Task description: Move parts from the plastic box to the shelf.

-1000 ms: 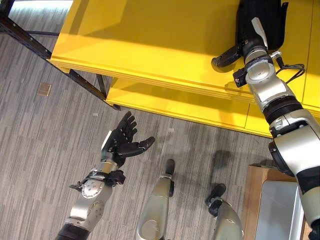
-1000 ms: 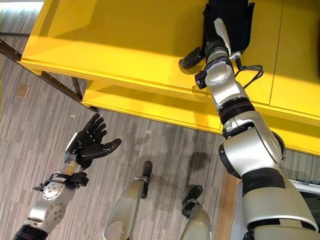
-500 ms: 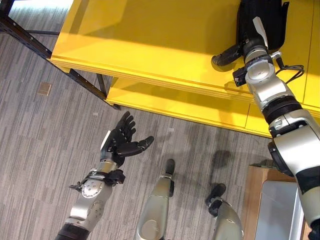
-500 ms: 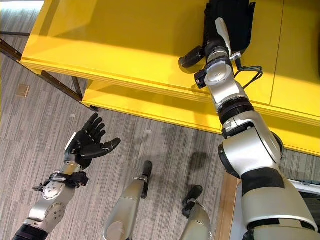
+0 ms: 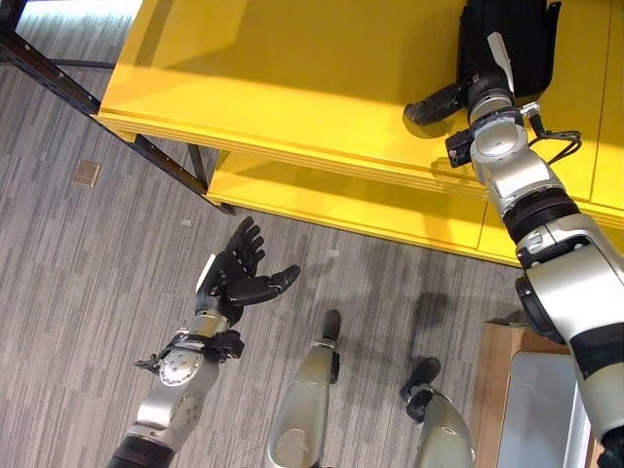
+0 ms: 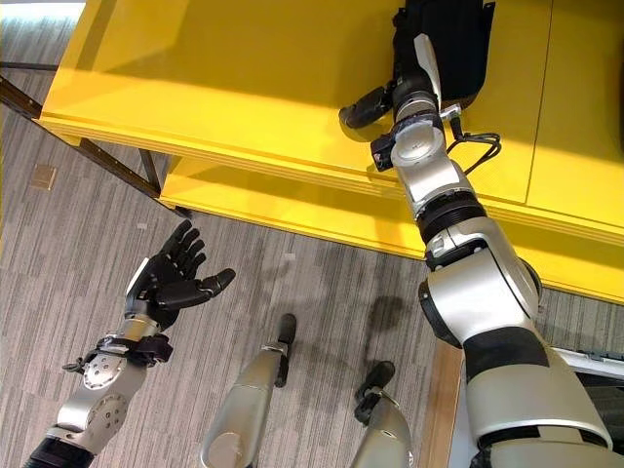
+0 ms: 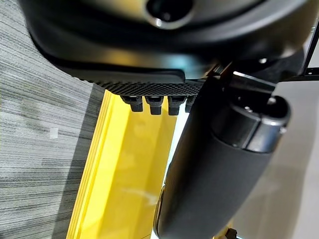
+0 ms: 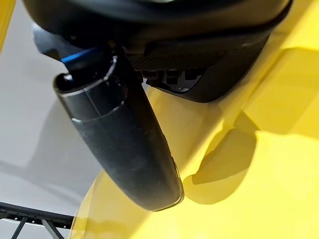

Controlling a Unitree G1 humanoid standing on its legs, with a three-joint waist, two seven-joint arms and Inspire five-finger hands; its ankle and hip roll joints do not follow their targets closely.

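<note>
The yellow shelf [image 5: 292, 78] has a broad top board and a lower board [image 5: 341, 205] beneath it. My right hand [image 5: 502, 58] lies over the top board at its far right, open, with the thumb [image 5: 429, 102] sticking out sideways. In the right wrist view the thumb [image 8: 124, 149] hovers over bare yellow board and holds nothing. The dark bulk under the fingers may be a black part; I cannot tell it from the hand. My left hand [image 5: 234, 278] hangs open and empty above the floor, fingers spread.
A grey plastic box [image 5: 546, 409] sits on a brown surface at the lower right corner. Black shelf struts [image 5: 49, 73] run along the left. A small tan square [image 5: 86, 174] lies on the grey striped floor.
My right hand has slid a little to the left along the shelf top. The left hand has held still.
</note>
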